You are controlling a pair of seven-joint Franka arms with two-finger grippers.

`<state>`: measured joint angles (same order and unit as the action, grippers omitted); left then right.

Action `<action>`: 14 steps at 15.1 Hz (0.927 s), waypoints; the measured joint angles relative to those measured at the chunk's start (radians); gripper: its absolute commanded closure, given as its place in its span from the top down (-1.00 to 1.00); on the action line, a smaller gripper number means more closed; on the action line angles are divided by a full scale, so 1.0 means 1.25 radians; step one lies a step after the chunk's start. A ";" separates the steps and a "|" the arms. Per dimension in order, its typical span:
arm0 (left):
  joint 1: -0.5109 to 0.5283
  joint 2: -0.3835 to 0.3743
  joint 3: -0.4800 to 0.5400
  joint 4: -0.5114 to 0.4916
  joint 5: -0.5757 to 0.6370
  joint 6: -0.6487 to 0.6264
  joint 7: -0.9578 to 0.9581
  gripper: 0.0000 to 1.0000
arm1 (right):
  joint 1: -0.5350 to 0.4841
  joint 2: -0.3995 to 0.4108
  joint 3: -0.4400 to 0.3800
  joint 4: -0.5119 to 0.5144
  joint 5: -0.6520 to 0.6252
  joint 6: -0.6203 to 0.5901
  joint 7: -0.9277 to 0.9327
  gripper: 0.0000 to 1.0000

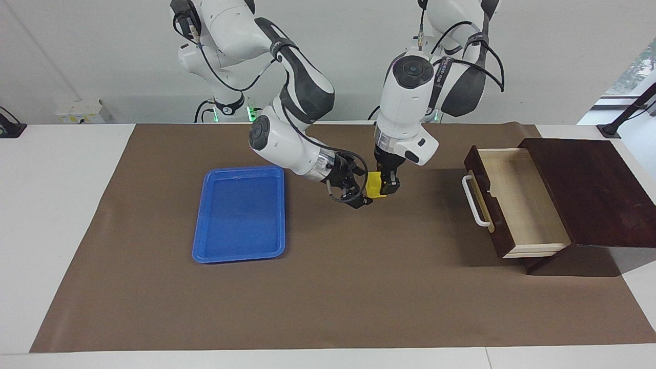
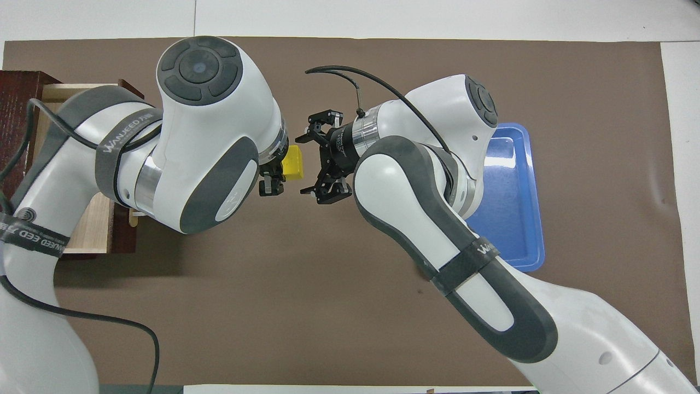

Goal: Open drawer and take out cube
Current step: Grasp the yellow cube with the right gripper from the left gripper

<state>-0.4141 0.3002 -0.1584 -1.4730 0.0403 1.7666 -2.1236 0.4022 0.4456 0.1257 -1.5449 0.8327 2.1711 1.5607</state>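
The yellow cube [image 1: 373, 184] hangs above the brown mat, about midway between the blue tray and the drawer, with my left gripper [image 1: 382, 188] shut on it from above. The overhead view shows the cube [image 2: 292, 162] sticking out sideways from under the left gripper [image 2: 279, 167]. My right gripper [image 1: 360, 190] is open and points at the cube from the tray's side. Its fingertips [image 2: 307, 137] sit level with the cube's nearest face; contact cannot be told. The dark brown drawer [image 1: 517, 200] stands pulled out of its box [image 1: 589, 189], its pale inside bare and its white handle [image 1: 474, 202] facing the cube.
A blue tray [image 1: 197, 241] lies on the mat toward the right arm's end, with nothing in it. The brown mat [image 1: 333, 287] covers most of the white table. In the overhead view the left arm hides much of the drawer [image 2: 87, 230].
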 measured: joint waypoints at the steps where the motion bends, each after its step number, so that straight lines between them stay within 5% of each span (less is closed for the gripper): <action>1: 0.000 0.000 0.000 0.000 0.000 0.000 0.000 -1.00 | 0.000 0.000 0.000 0.000 0.000 0.000 0.000 1.00; 11: 0.000 0.000 0.000 0.000 0.000 0.000 0.000 -1.00 | 0.016 0.000 0.001 0.001 0.000 -0.006 0.001 1.00; 12: 0.000 0.000 0.000 0.000 0.000 0.000 0.000 -1.00 | 0.019 0.000 0.001 0.001 0.000 -0.006 0.001 0.86; 13: 0.000 0.000 0.000 0.000 0.000 -0.001 0.000 -1.00 | 0.021 0.001 0.001 0.001 0.000 -0.005 0.001 0.43; 14: 0.000 0.000 0.000 0.000 0.000 -0.005 0.000 -1.00 | 0.021 0.001 0.000 0.001 0.000 -0.004 0.001 -0.30</action>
<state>-0.4142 0.3002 -0.1591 -1.4735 0.0402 1.7602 -2.1236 0.4283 0.4468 0.1261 -1.5433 0.8327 2.1661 1.5620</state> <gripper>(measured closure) 0.454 0.057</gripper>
